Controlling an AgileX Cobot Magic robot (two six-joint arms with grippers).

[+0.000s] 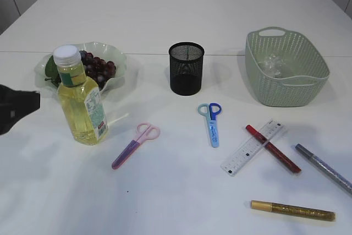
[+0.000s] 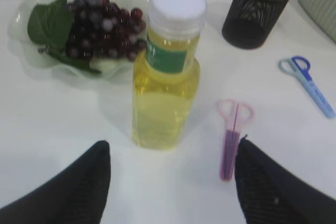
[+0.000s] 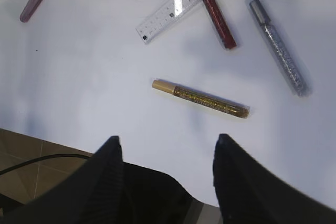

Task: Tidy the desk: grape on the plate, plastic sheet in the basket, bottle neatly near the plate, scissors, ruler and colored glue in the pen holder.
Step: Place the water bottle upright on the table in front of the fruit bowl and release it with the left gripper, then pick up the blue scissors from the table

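Grapes [image 1: 98, 67] lie on the clear plate [image 1: 120, 59] at the back left. The yellow bottle [image 1: 81, 98] stands upright in front of the plate. The crumpled plastic sheet [image 1: 273, 64] lies in the green basket [image 1: 286, 89]. The black mesh pen holder [image 1: 186, 68] looks empty. Pink scissors [image 1: 135, 145], blue scissors [image 1: 212, 123], a clear ruler [image 1: 252, 147] and red [image 1: 273, 148], silver [image 1: 324, 167] and gold [image 1: 292, 211] glue pens lie on the table. My left gripper [image 2: 170, 153] is open, short of the bottle [image 2: 167, 82]. My right gripper [image 3: 167, 142] is open above the table's front edge, near the gold pen [image 3: 201, 98].
The red glue pen lies across the ruler. The left arm [image 1: 16, 108] shows at the left edge of the exterior view. A cable [image 3: 37, 161] and floor show beyond the table edge in the right wrist view.
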